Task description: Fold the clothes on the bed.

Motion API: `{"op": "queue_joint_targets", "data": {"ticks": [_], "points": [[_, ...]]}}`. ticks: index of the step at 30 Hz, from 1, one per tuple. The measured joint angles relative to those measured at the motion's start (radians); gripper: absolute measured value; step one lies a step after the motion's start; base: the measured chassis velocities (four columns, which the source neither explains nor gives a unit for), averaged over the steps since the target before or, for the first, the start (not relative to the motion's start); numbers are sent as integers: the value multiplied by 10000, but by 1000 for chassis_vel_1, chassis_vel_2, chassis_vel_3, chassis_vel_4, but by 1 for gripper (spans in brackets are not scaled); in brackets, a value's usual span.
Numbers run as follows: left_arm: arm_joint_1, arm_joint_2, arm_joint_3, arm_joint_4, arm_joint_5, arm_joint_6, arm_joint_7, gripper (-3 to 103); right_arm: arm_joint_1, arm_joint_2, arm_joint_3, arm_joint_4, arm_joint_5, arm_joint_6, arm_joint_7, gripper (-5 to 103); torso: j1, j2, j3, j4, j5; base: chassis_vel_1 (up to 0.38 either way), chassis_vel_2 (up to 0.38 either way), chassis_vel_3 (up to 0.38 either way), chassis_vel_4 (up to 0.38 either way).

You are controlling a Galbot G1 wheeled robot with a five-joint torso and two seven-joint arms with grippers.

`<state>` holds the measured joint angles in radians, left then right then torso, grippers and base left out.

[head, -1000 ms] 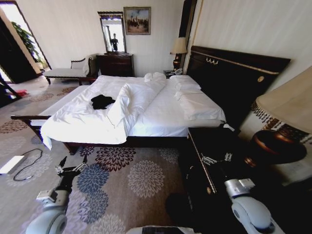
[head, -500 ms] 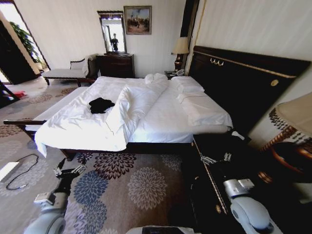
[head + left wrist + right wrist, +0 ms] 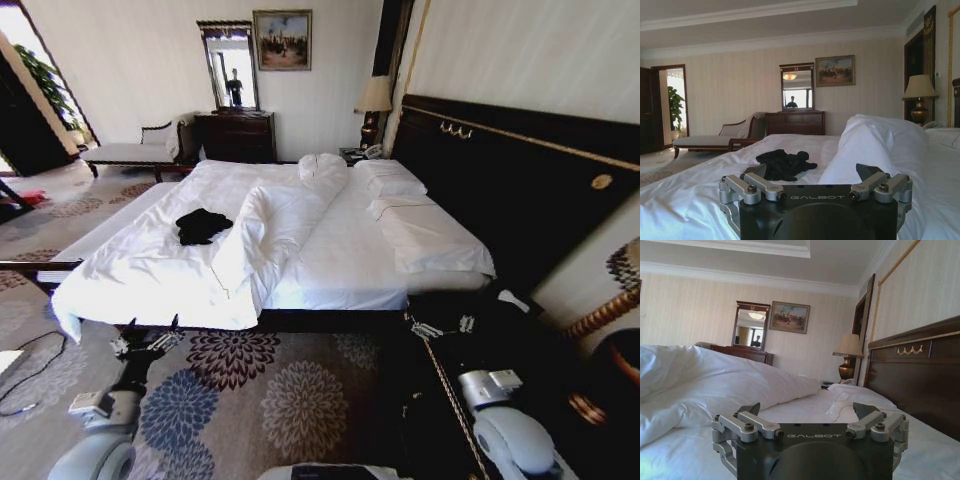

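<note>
Daylight is entering through the doorway (image 3: pixel 25 60) at the room's left and is overexposing it. An unlit lamp (image 3: pixel 374 96) is standing beside the headboard (image 3: pixel 520 180), which is staying dark and detail-poor. The duvet (image 3: pixel 150 265) is reflecting strongly, nearly washing out at the bed's foot edge, while the shirt (image 3: pixel 203 225) is reading as a flat black patch. Straight lines are bowing toward the head view's edges. In the wrist views, each near gripper body is lying in shadow.

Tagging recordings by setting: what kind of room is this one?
Most likely a hotel bedroom: a large bed with a white duvet and tall dark headboard, a dresser under a mirror, and a bedside lamp.
</note>
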<state>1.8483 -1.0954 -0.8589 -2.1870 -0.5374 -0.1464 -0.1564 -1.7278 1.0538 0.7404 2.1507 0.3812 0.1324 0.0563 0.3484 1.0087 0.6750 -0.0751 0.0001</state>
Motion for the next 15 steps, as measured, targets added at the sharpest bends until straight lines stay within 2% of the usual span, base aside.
{"op": "queue_joint_targets", "data": {"ticks": [15], "points": [[-38, 53, -30, -95, -87, 51, -19, 100, -57, 57, 1, 59, -50, 21, 12, 100, 0, 0, 0, -1, 0, -173, 189, 185, -185]]}}
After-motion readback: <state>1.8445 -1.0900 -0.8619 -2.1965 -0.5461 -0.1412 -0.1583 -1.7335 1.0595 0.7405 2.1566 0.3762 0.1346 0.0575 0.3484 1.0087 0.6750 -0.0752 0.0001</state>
